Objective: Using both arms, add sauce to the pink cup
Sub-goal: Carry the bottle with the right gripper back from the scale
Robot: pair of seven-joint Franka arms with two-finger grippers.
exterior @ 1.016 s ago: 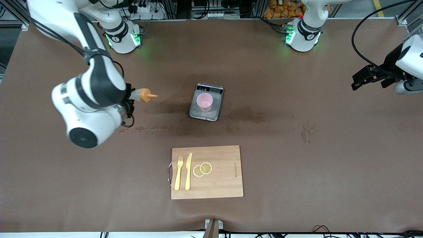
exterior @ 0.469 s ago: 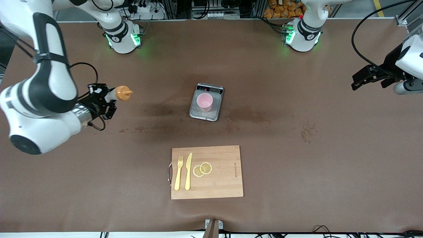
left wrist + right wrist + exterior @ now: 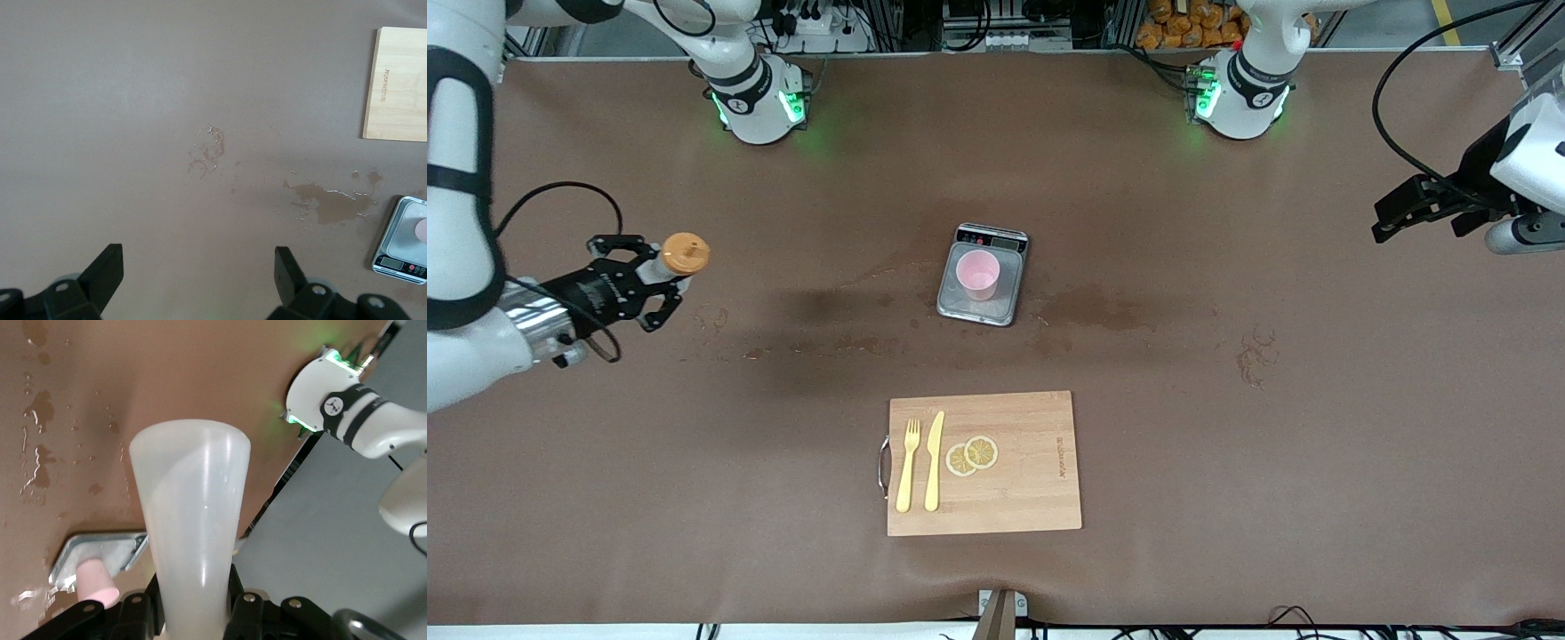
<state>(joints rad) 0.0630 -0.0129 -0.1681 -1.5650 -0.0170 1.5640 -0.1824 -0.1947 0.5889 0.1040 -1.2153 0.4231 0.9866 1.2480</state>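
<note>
The sauce bottle (image 3: 680, 256), whitish with an orange cap, is held above the table at the right arm's end, its cap turned up toward the front camera. My right gripper (image 3: 643, 274) is shut on its body (image 3: 193, 513). The pink cup (image 3: 978, 274) stands upright on the grey scale (image 3: 1003, 300) at mid-table, well apart from the bottle, and also shows in the right wrist view as the pink cup (image 3: 97, 583). My left gripper (image 3: 1392, 218) waits open over the left arm's end of the table; its fingers (image 3: 107, 267) have nothing between them.
A wooden cutting board (image 3: 1032, 480) lies nearer the front camera than the scale, carrying a yellow fork (image 3: 908, 467), a knife (image 3: 934, 460) and lemon slices (image 3: 972, 455). Wet stains (image 3: 1089, 311) mark the brown table beside the scale.
The right arm has swung away from the scale toward its own end of the table, carrying the bottle, whose nozzle turned from pointing sideways at the cup to pointing upward. The left arm has not moved.
</note>
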